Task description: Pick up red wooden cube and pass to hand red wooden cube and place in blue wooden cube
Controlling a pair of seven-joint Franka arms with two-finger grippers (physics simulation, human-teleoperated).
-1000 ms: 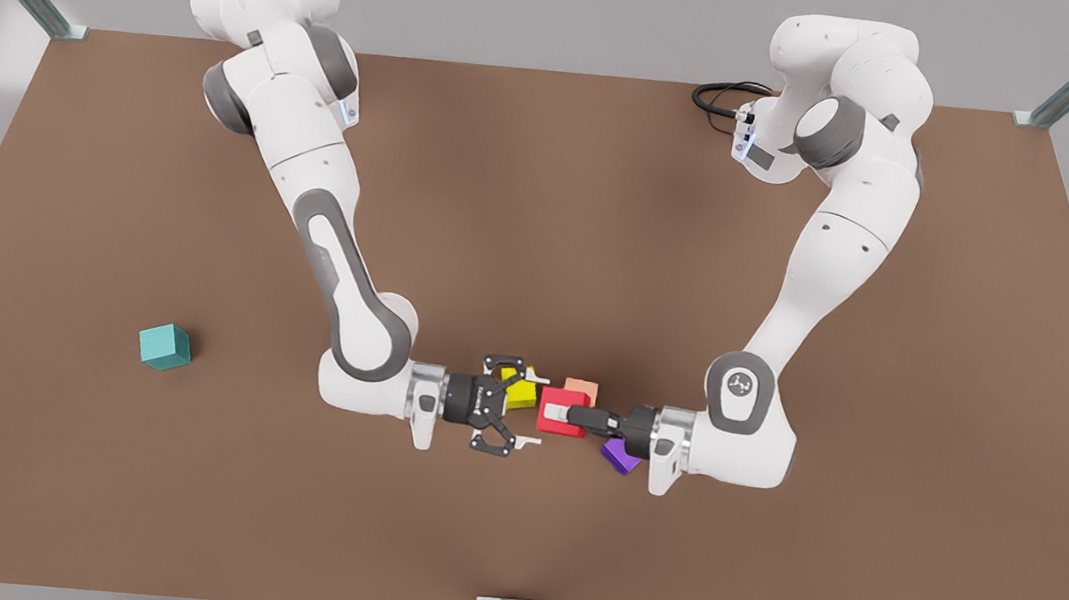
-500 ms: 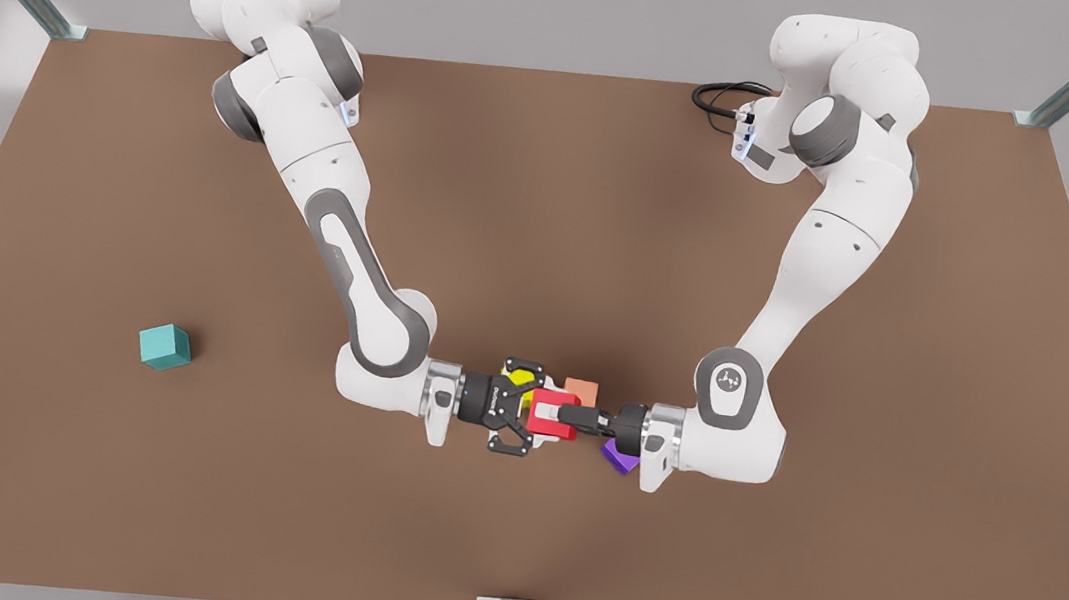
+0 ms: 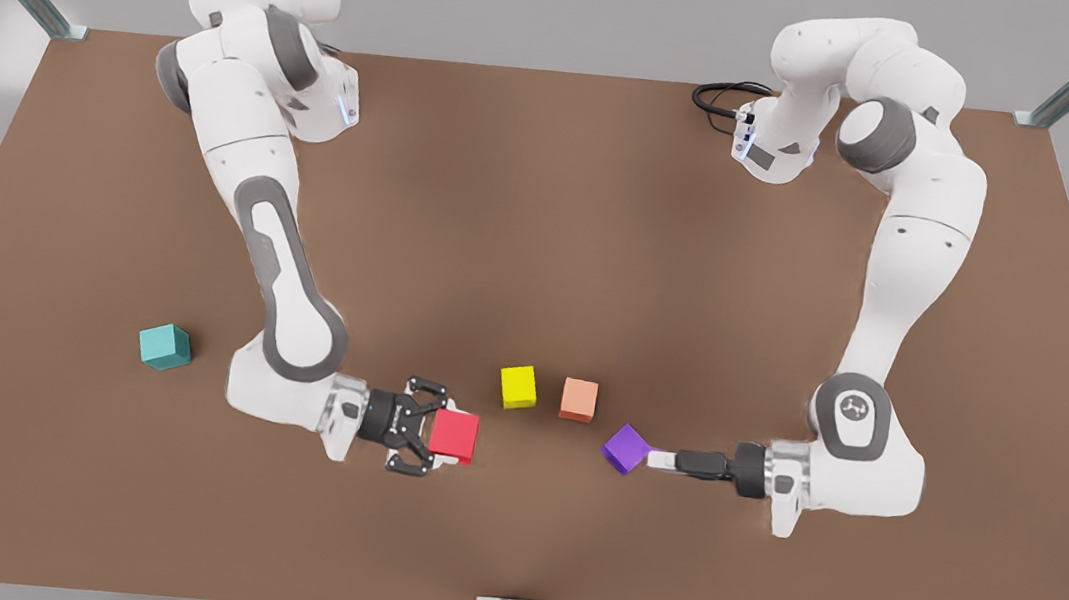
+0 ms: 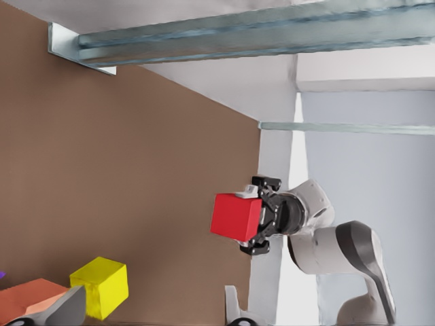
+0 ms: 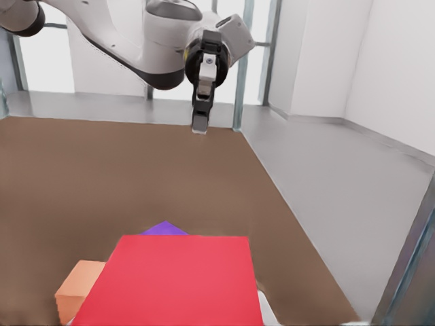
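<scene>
We see the red wooden cube (image 3: 456, 435) held off the counter (image 3: 543, 221) in the right gripper (image 3: 440, 436), low and a little left of centre in the front view. The right gripper's fingers are clamped on two opposite faces of the cube. The cube's far end sticks out past the fingertips toward the front view's right. In the left wrist view the cube hangs in the air with the dark gripper body directly behind it. In the right wrist view its red top face fills the lower middle of the frame.

The left gripper (image 3: 660, 459) lies level at the front view's lower right, pointing toward the centre, and holds nothing. Its tip is just beside the purple cube (image 3: 626, 447), and we cannot tell whether they touch. In the left wrist view we see one of its fingers (image 4: 68, 309) at the bottom left of the frame and the other well away along the bottom edge, so they are spread apart. The red cube is well apart from them.

The blue wooden cube (image 3: 164, 345), teal in colour, sits alone on the counter at the front view's far left, well apart from the red cube. The yellow cube (image 3: 518, 387) and the salmon-orange cube (image 3: 578, 400) rest side by side near the centre, between the two grippers and slightly higher in the frame.
</scene>
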